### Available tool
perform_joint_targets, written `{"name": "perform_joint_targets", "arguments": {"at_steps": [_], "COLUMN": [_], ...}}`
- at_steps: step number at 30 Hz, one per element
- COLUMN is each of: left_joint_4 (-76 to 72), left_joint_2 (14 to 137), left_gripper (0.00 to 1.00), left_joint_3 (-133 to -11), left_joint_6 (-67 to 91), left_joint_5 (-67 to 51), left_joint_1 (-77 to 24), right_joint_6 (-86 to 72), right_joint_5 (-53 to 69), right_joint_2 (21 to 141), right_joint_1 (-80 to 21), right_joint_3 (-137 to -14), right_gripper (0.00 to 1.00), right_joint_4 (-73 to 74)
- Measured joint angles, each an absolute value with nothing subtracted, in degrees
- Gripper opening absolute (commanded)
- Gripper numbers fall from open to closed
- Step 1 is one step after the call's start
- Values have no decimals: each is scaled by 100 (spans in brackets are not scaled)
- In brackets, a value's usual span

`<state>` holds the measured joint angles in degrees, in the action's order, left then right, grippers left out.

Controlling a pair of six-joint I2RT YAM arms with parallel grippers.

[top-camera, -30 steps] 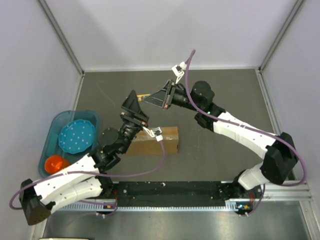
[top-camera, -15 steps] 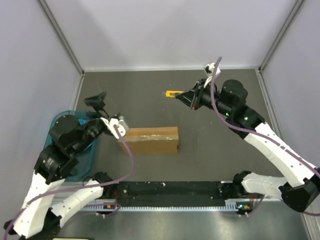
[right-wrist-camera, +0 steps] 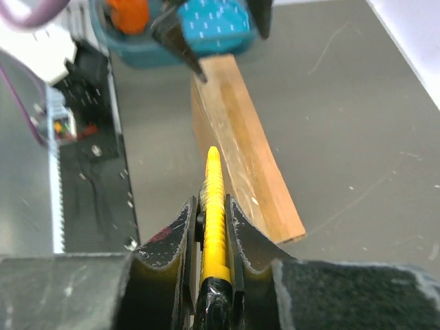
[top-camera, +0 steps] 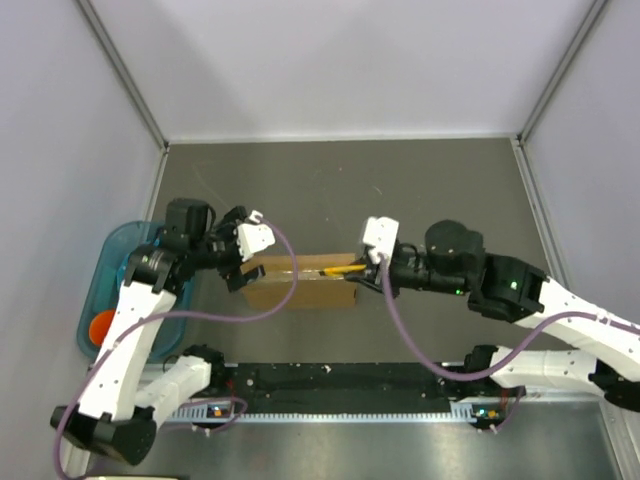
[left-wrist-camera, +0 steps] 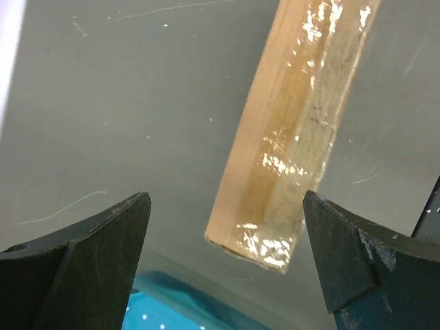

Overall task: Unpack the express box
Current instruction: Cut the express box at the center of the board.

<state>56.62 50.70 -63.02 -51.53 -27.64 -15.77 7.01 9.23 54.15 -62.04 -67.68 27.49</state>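
Express box (top-camera: 300, 292) lay flat on the tabletop (top-camera: 450, 190); right gripper (right-wrist-camera: 210, 206), clenched on the yellow knife (top-camera: 340, 268) over the box's right end, ought to cut shallow along the tape (left-wrist-camera: 302, 137), with the left gripper (left-wrist-camera: 225, 198), released beside the box's left end, bracing.

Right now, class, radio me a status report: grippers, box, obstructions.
Left gripper open at end of express box. Right gripper shut on yellow knife above box. Box taped, closed. Teal bin beside, apart.
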Motion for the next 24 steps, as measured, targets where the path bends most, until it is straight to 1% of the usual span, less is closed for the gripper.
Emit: {"name": "perform_joint_targets", "arguments": {"at_steps": [2,5,10,11,14,15,16,19,24], "left_joint_4": [5664,5662,5655,5631,5579,5581,5605,5572,5483], "left_joint_2": [5404,5798,5951,5953,6160,6335,6504,7048,7008], "left_gripper": [99,99,99,99,92,86,85,85,87], "left_joint_3": [-6449,-6571,-6573,-6573,-6726,-6862,-7004,-7363,-7109], "left_joint_6": [-5087,-5083,-4993,-4923,-4593,-4484,-4421,-4198,-4027], "left_joint_5": [-3026,-3308,-3577,-3601,-3546,-3520,-3503,-3476,-3485], "left_joint_1": [-1413,-1271,-1216,-1212,-1203,-1203,-1203,-1186,-1166], "right_joint_6": [1160,1643,2416,2630,3210,3409,3594,4119,4807], "right_joint_5": [528,58,-810,-1020,-1527,-1680,-1817,-2189,-2508], "right_joint_2": [5496,5607,5857,5940,6241,6340,6429,6608,6949], "right_joint_1": [-6571,-6840,-7612,-7795,-8136,-8202,-8241,-8357,-8541], "right_joint_3": [-6761,-6742,-6565,-6493,-6237,-6125,-6007,-5684,-5533], "right_gripper": [0,0,0,0,0,0,0,0,0], "right_joint_4": [2991,3223,3190,3089,2692,2515,2322,1712,729]}}
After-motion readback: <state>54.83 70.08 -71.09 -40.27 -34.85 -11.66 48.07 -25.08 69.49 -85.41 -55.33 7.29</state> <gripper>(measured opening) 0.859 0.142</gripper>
